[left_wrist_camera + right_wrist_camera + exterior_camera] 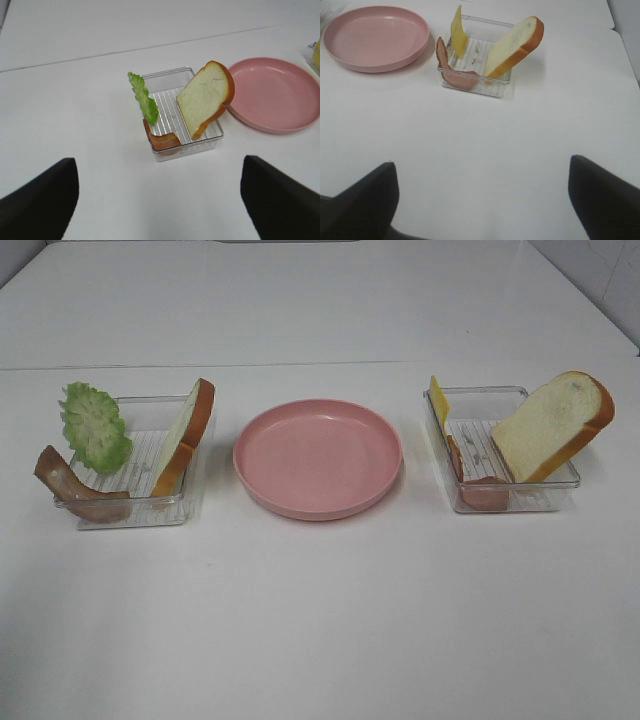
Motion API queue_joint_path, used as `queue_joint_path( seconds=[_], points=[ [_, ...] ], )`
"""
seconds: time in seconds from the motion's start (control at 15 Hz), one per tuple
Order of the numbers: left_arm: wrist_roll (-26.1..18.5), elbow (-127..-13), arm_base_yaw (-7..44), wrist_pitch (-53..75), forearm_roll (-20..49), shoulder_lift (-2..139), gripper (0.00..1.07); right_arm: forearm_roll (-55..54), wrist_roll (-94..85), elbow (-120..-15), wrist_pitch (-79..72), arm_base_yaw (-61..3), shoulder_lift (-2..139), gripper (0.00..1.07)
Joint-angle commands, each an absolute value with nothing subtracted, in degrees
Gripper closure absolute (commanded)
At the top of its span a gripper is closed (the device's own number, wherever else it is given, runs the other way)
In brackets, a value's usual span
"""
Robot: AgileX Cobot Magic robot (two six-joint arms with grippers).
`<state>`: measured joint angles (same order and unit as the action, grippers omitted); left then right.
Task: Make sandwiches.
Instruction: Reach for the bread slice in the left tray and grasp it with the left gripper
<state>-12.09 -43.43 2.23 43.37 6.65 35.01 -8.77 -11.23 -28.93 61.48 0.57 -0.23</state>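
Since no sandwich is stacked yet, the parts are what matter, and all of them sit to either side of the pink plate. On the plate's left, a clear tray holds one bread slice standing on edge and leaning against the tray wall nearest the plate. Ruffled lettuce stands at the far wall from the plate, and a brown bacon strip curls over that tray's front corner. On the plate's right, a second tray holds another bread slice, tilted away from the plate. Yellow cheese stands upright at the wall nearest the plate, with reddish ham low at the front.

These look like light toy pieces. The bread seems thick and somewhat springy, so its raised crust edge, clear above the tray rim, is probably the best place to pinch. Cheese, ham and lettuce appear thin and floppy; a grip near their upper edges, across the flat faces, should keep them from folding or slipping. The trays look light too and may shift if nudged.

The left gripper is spread wide and holds nothing, set back from the left tray. The right gripper is likewise wide apart and empty, short of the right tray.
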Motion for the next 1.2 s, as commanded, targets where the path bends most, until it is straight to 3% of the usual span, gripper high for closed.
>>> queue_joint_path(
  seconds=[0.07, 0.4, 0.6, 1.0, 1.13, 1.2],
  points=[
    [-12.89, -50.76, 2.18, 43.49, 8.59, 46.7, 0.25, -8.59, -11.69, -28.93, 61.19, 0.86, -1.38, 0.26],
    [-14.44, -68.01, 2.58, 45.78, 15.53, 73.4, 0.31, -8.59, -11.69, -28.93, 61.19, 0.86, -1.38, 0.26],
    [-12.49, -75.97, 6.36, 52.83, 15.24, 84.05, 0.31, -8.59, -11.69, -28.93, 61.19, 0.86, -1.38, 0.26],
    [1.6, -92.93, 18.96, 62.17, 3.15, 103.99, 0.31, -8.59, -11.69, -28.93, 61.19, 0.86, -1.38, 0.26],
    [7.56, -98.72, 22.86, 66.69, -4.01, 109.55, 0.31, -8.59, -11.69, -28.93, 61.19, 0.86, -1.38, 0.26],
    [11.17, -104.74, 26.3, 71.51, -11.06, 115.51, 0.31, -8.59, -11.69, -28.93, 61.19, 0.86, -1.38, 0.26]
  ],
)
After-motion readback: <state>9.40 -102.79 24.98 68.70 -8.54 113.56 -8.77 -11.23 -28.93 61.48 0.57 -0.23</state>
